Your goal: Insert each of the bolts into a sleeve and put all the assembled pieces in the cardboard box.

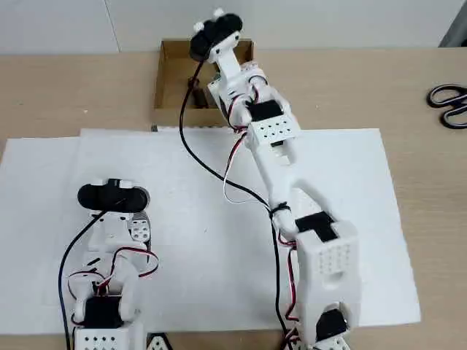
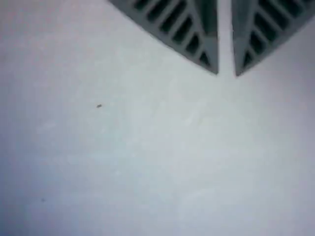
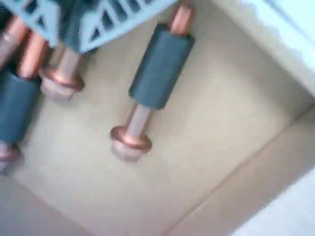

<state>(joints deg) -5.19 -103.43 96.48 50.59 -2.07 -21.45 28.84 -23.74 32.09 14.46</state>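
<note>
Two robot arms sit side by side at a wooden tabletop (image 1: 58,87); a large white paper sheet (image 1: 190,240) covers the area in front of them. The right arm stretches across the sheet to a cardboard box (image 1: 162,87) at the sheet's far edge; its wrist hangs over the box opening.

Inside the box, the right end effector (image 3: 73,34) is clenched around the dark sleeve of a gripped piece (image 3: 61,81), a copper bolt pushed through that sleeve; the bolt's flanged head sticks out below the fingers, close to the box floor. Just beside it lies a middle piece (image 3: 161,66), another bolt in a dark sleeve, flat on the floor and apart from the walls; its head and its far tip both show beyond the sleeve. On the other side of the gripped piece is a third piece (image 3: 17,101), also sleeved, near the box wall; more copper shows blurred behind it.

The left arm is folded back near its base; the left end effector (image 2: 226,69) points down over bare paper, its fingers drawn almost together with a thin slit between them, holding nothing.

A pair of scissors (image 1: 449,102) lies at the tabletop's edge on the right arm's side, well away from the box.
</note>
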